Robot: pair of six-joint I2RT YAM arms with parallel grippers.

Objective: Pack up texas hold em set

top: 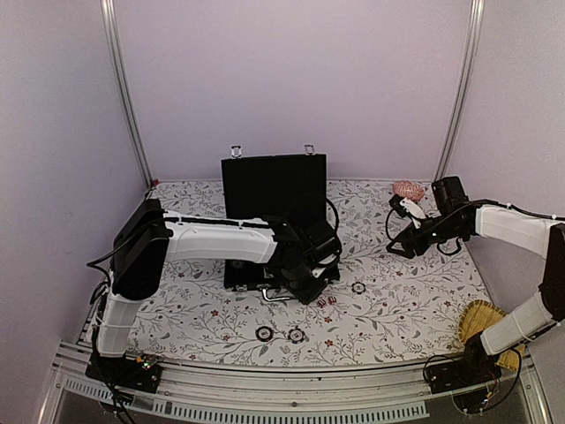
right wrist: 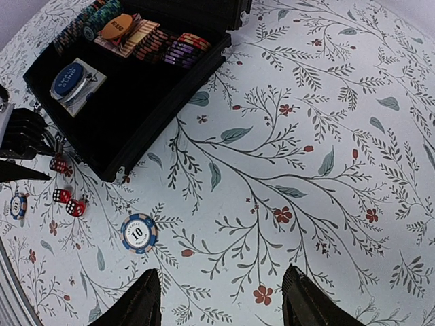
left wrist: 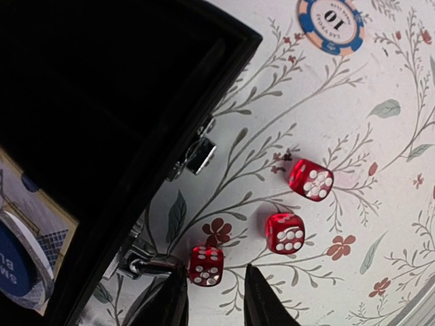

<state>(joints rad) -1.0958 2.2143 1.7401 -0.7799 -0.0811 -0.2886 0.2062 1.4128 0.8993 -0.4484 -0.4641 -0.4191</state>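
Observation:
The black case [top: 274, 190] stands open mid-table with its lid upright. In the right wrist view its tray [right wrist: 129, 102] holds rows of chips [right wrist: 136, 34], an orange disc [right wrist: 117, 26] and a blue disc [right wrist: 70, 78]. Three red dice [left wrist: 206, 265] [left wrist: 285, 233] [left wrist: 310, 179] lie on the cloth by the case's front. My left gripper [left wrist: 216, 302] hangs open just above the nearest die, which sits at the left fingertip, ungripped. A blue "10" chip [right wrist: 139, 233] lies loose. My right gripper [right wrist: 221, 302] is open over bare cloth, holding nothing.
Other loose chips [top: 264, 333] [top: 297, 335] lie near the front edge. A pink shell-like object [top: 408, 189] sits at the back right, and a yellow straw item [top: 481, 322] at the right front. The case's silver latch [left wrist: 197, 156] and handle [left wrist: 146, 261] stick out beside the dice.

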